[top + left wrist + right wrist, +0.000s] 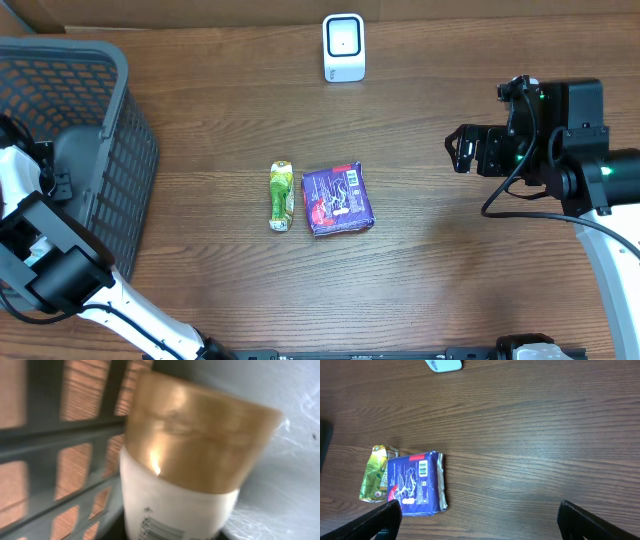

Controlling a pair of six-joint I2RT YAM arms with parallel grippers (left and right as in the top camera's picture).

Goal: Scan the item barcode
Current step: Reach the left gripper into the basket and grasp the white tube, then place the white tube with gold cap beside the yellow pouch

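Shop-checkout mock-up: basket [60, 46], barcode scanner [343, 47], snack packets [338, 199].

The table [450, 250] is dark brown wood, its grain running left to right. A grey mesh basket [130, 170] stands at its left end. A white scanner [343, 47] stands at the middle of the far edge. Near the centre lie a green packet [282, 196] and, just beside it on the right, a purple packet [338, 199], barcode facing up.
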